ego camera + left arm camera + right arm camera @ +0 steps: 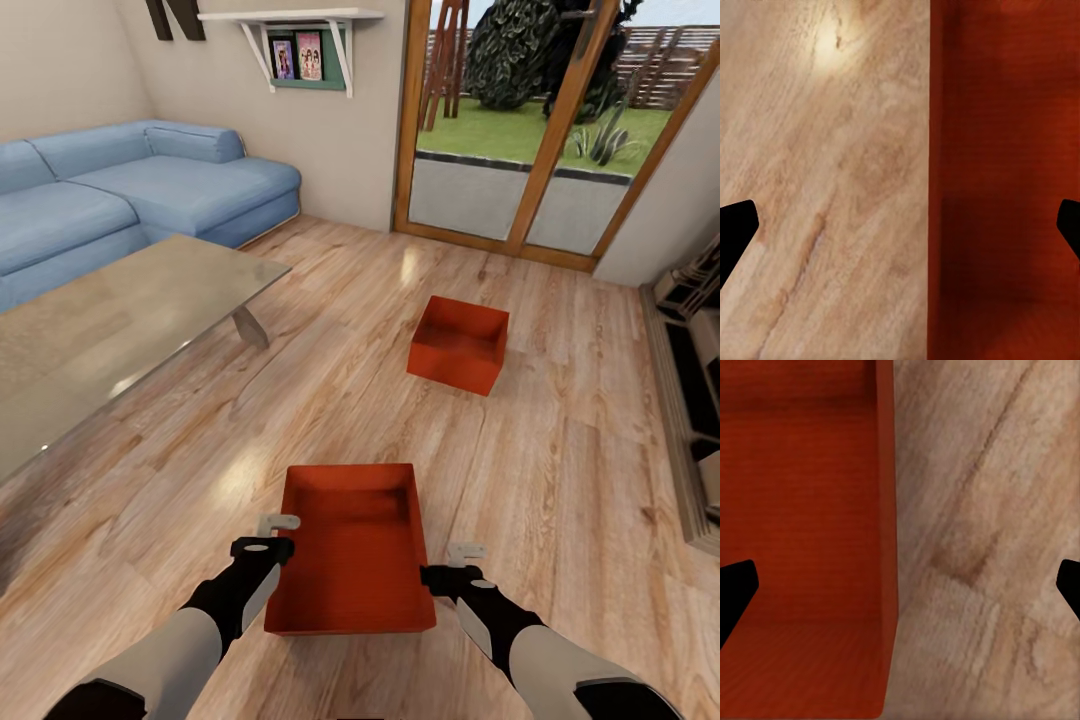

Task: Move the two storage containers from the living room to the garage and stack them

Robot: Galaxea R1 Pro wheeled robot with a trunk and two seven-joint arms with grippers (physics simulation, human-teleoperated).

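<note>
The light wood plank floor (560, 470) of the living room carried everything; a blue fabric sofa (120, 200) stood beyond a glass-topped table (120, 320), and wood-framed glass doors (540, 120) lay farther from the table; the nearer red-orange open-top storage container (352, 550) sat on the planks near the table's closer side; the second red-orange container (460, 343) rested between that bin and the doors; the left gripper (272, 535) straddled the nearer bin's left wall (937, 180), fingers (735, 232) spread wide; the right gripper (458, 562) straddled its right wall (886, 510), fingers (735, 592) likewise released.
</note>
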